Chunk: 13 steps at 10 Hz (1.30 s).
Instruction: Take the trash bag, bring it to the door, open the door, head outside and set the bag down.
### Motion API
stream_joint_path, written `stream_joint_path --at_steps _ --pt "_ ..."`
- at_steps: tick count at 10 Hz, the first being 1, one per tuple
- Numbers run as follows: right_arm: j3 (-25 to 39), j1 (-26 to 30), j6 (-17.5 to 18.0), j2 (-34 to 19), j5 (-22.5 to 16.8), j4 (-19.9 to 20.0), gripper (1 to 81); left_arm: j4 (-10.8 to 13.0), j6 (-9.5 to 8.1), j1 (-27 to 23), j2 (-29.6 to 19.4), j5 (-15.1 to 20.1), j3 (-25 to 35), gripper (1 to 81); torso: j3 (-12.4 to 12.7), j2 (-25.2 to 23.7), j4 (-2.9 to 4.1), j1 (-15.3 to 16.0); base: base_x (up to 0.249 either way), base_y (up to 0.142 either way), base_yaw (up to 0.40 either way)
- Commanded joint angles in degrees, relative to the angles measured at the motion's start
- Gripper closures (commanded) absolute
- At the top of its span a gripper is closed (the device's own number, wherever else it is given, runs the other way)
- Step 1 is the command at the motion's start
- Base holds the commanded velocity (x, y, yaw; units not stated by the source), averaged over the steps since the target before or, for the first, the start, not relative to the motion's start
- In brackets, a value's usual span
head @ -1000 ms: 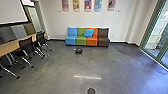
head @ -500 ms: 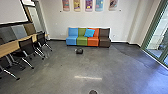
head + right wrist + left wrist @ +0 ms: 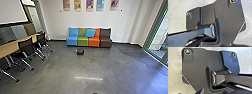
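On the grey floor in front of the sofa sits a small black bundle [image 3: 80,51], perhaps the trash bag; its details cannot be made out. A green-framed glass door or window wall [image 3: 153,37] stands at the right of the head view. Dark parts of my left gripper [image 3: 191,92] show at the lower edge of the left wrist view, and of my right gripper [image 3: 216,45] in the right wrist view. Both are over bare floor and the robot's own base, far from the bundle.
A sofa in blue, green, orange and brown [image 3: 106,43] is against the far wall. Along the left side stand black chairs [image 3: 26,47] and a long wooden table [image 3: 10,50]. A small dark object [image 3: 95,93] touches the bottom edge of the head view.
The whole head view has shifted slightly as the robot moved, with the sofa a little larger and further right. The dark object at the bottom has slid mostly out of view.
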Motion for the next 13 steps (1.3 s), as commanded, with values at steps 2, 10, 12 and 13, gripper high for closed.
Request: stream_joint_path --at_steps 2,10,12,13 --pt "0.45 1.61 -0.26 -0.19 -3.36 0.1 1.0 -0.03 0.41 -1.62 -0.2 3.44 0.18 1.0 0.0 -0.02 0.0 -0.02 0.134 0.076 0.0" --pt "-0.43 1.26 -0.26 0.34 -3.36 0.1 1.0 -0.12 0.41 -1.62 -0.12 2.74 0.18 1.0 0.0 -0.02 0.0 -0.02 0.134 0.009 0.0" --pt "-0.78 1.26 -0.26 0.34 -3.36 0.18 1.0 -0.12 0.41 -1.62 -0.03 2.74 0.18 1.0 0.0 -0.02 0.0 -0.02 0.136 0.0 0.0" --pt "-0.96 1.34 -0.17 0.43 -3.36 0.27 1.0 -0.12 0.41 -1.61 -0.03 2.74 0.18 1.0 0.0 -0.02 0.0 -0.02 0.136 0.0 0.0"
